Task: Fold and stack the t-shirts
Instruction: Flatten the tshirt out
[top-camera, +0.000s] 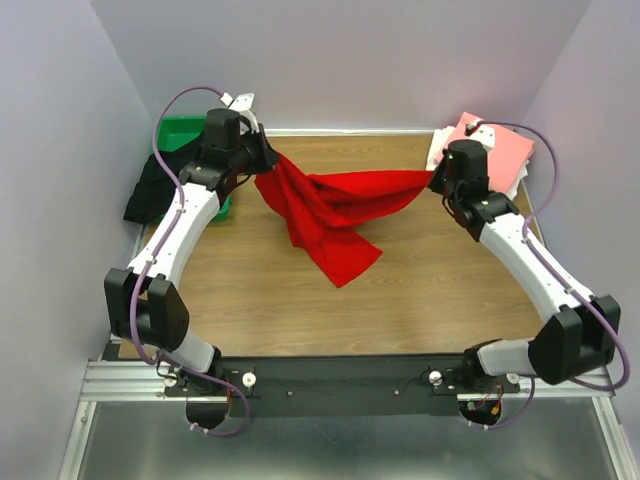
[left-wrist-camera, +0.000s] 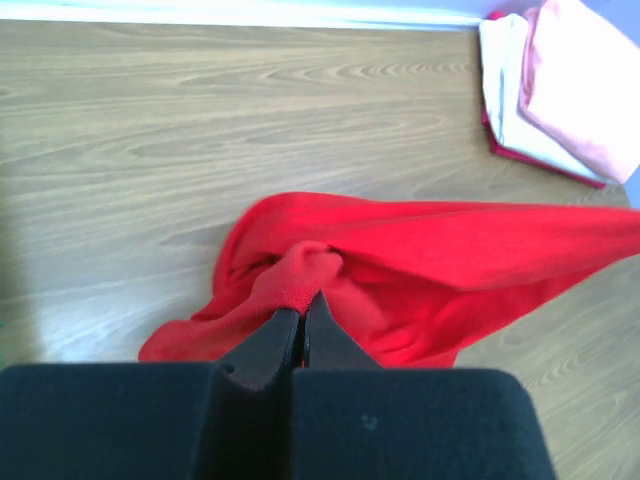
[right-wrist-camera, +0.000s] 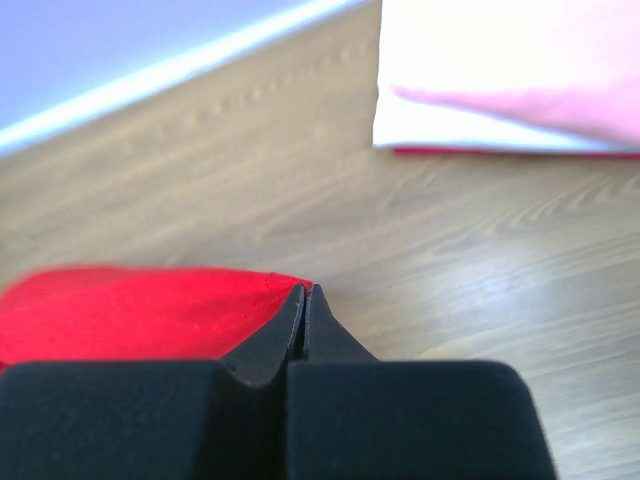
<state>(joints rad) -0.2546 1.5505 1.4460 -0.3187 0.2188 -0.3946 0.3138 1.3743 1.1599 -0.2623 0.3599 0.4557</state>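
Observation:
The bright red t-shirt (top-camera: 330, 210) hangs stretched between my two grippers above the table, its loose part drooping to the wood. My left gripper (top-camera: 268, 160) is shut on its left end; the left wrist view shows the jaws (left-wrist-camera: 303, 298) pinching red cloth (left-wrist-camera: 420, 260). My right gripper (top-camera: 436, 180) is shut on its right end; the right wrist view shows the tips (right-wrist-camera: 304, 292) on the red edge (right-wrist-camera: 130, 310). The black t-shirt (top-camera: 152, 185) lies crumpled at the far left. Folded salmon-pink (top-camera: 500, 150) and white (top-camera: 440, 150) shirts sit stacked at the far right.
A green bin (top-camera: 185, 135) stands at the far left corner, partly under the black shirt and my left arm. The folded stack also shows in the left wrist view (left-wrist-camera: 570, 90) and right wrist view (right-wrist-camera: 500, 80). Walls close the table on three sides.

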